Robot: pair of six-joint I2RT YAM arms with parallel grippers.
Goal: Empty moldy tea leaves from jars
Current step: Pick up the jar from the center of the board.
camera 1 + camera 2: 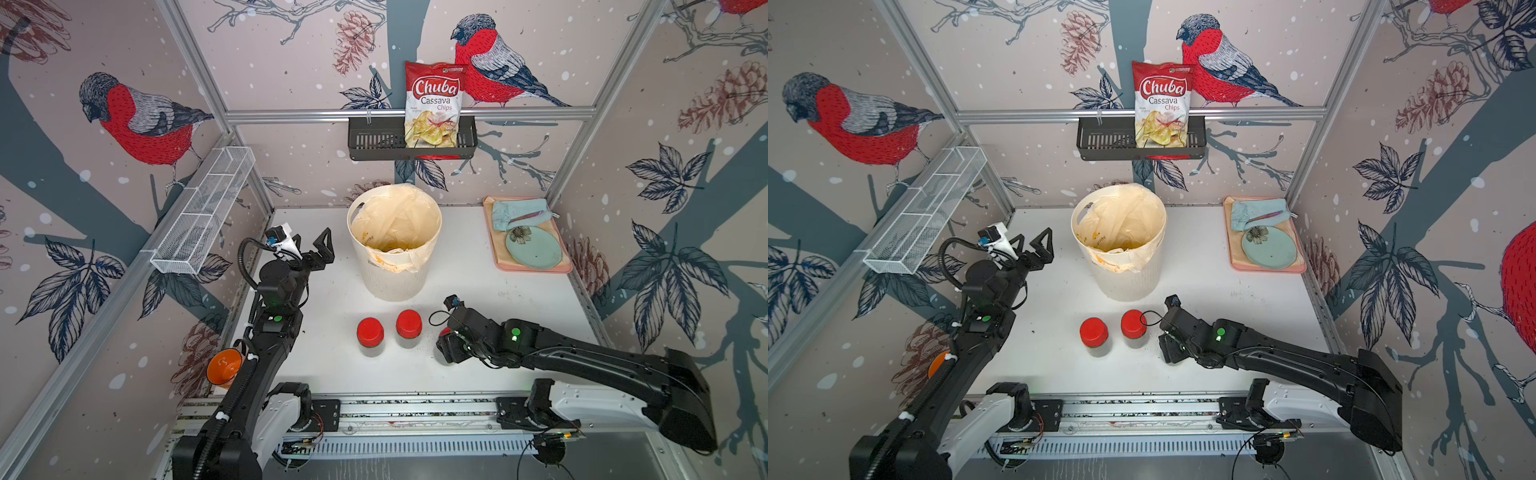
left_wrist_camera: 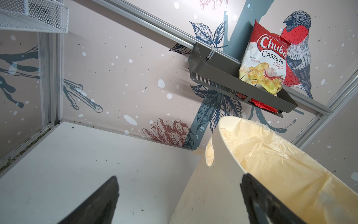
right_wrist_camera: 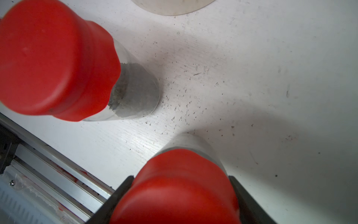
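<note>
You are barely started: all three jars (image 1: pixel 370 336) stand lidded on the desk (image 1: pixel 498 316) before the bin (image 1: pixel 390 282), tea leaves (image 3: pixel 133 85) inside. Your right hand (image 3: pixel 180 179) brackets one red lid (image 3: pixel 174 195), but you cannot tell whether it grips. Your left hand (image 1: pixel 312 249) hangs released beside the bin.

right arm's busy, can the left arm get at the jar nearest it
Probably yes: the left gripper hangs open beside the bin, with only bare table between it and that jar.

Red and white chip bag (image 1: pixel 434 104) in a black wall basket (image 1: pixel 374 141) reads "Chuba Cassava Chips"; smaller print, "Keripik Singkong".
</note>
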